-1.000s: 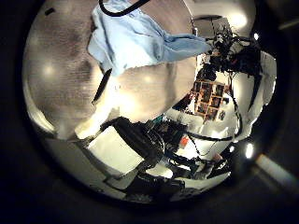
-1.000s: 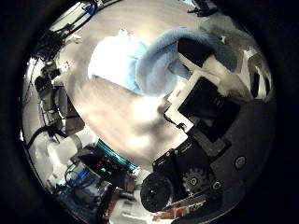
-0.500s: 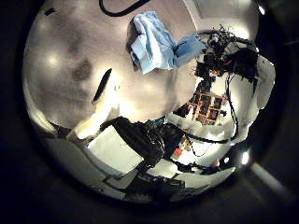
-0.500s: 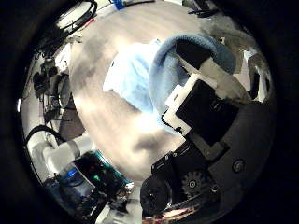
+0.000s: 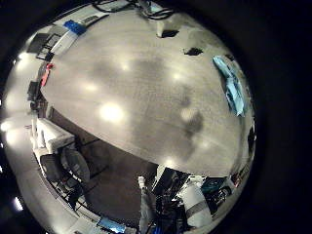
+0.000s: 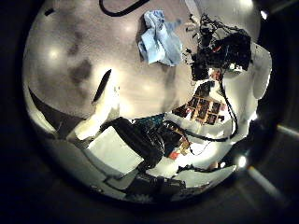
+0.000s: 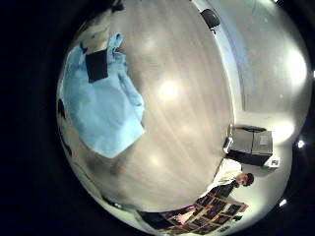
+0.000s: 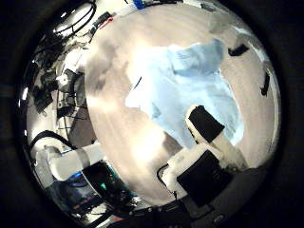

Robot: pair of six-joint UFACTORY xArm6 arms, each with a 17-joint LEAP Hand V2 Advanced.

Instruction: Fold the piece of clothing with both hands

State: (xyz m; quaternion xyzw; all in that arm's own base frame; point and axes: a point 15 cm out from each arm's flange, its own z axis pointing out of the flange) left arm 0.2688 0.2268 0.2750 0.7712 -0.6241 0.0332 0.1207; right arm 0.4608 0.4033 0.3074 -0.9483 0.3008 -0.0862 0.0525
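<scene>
The piece of clothing (image 8: 185, 85) lies bunched on the table (image 8: 114, 114), close under my right palm. In the right thumb side palm view my right hand (image 8: 211, 133) has a finger stretched out over the cloth, and nothing is wrapped round it. In the right little finger side palm view the clothing (image 7: 103, 108) fills the near side, with a fingertip (image 7: 96, 65) over it. My left hand (image 6: 103, 93) is far from the clothing (image 6: 161, 37), fingers straight, holding nothing. The left little finger side palm view shows the cloth (image 5: 232, 83) as a strip at the table's far side.
The small dark shapes near the cloth are the black tips of my right hand's other fingers. Cables (image 6: 121, 7) lie at the table's edge. A white arm (image 8: 66, 161) stands beside the table.
The cloth was draped round my right hand's fingers; now it lies on the table, let go. The cloth has shrunk in the left thumb side palm view: it has been moved and bunched up.
</scene>
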